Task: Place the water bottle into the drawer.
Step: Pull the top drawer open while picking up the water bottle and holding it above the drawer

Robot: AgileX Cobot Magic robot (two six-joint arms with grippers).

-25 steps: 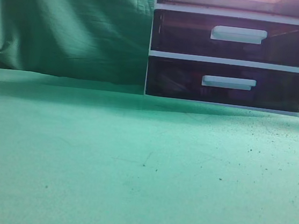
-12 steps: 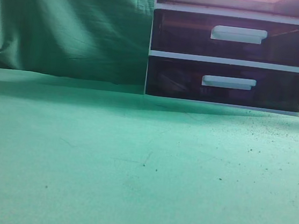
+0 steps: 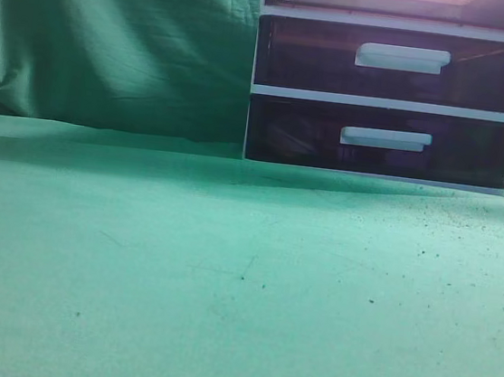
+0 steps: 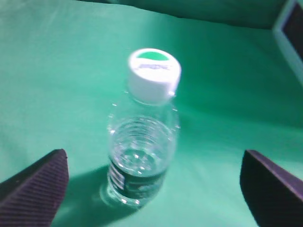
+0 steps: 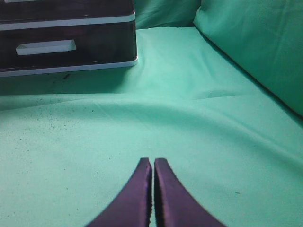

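A clear water bottle [image 4: 141, 156] with a white cap [image 4: 154, 73] and a dark label stands upright on the green cloth in the left wrist view. My left gripper [image 4: 152, 163] is open, its two dark fingers wide apart on either side of the bottle and clear of it. My right gripper [image 5: 153, 163] is shut and empty, low over the cloth. Only the bottom strip of the top drawer [image 3: 405, 1] shows at the upper edge of the exterior view, and its handle is cut off. Neither the bottle nor a gripper shows in the exterior view.
The white-framed drawer unit [image 3: 386, 104] stands at the back right with two dark drawers below the top one; it also shows in the right wrist view [image 5: 71, 21]. Green cloth [image 3: 179, 271] covers the table and hangs behind.
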